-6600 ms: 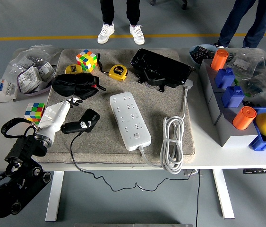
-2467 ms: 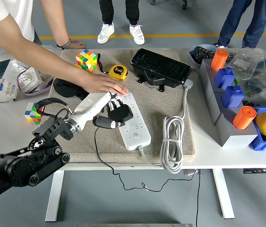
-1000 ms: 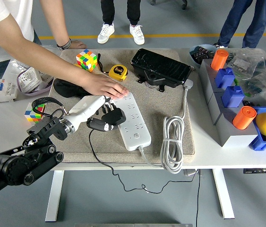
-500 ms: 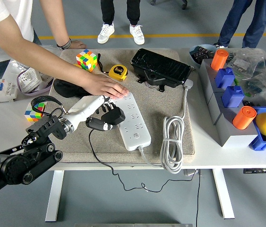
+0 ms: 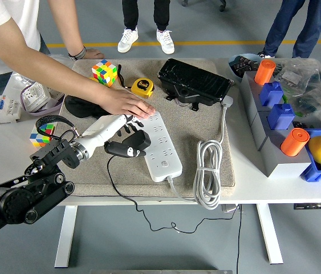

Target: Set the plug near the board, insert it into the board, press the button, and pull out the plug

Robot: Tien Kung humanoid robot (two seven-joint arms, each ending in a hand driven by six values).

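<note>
At frame centre-left, the left hand [image 5: 114, 132] grips the black plug [image 5: 130, 144] at the left edge of the white board [image 5: 159, 145] on the bench [image 5: 251, 182]. A person's hand [image 5: 127, 104] presses the board's upper end. No lettering is readable anywhere.

Floor [image 5: 29, 245]: I noted grey, smooth, with a yellow line [image 5: 206, 43] across the far side | Table [image 5: 251, 191]: white top on white legs [image 5: 268, 234] | Light: even, soft shadows under the table.
</note>
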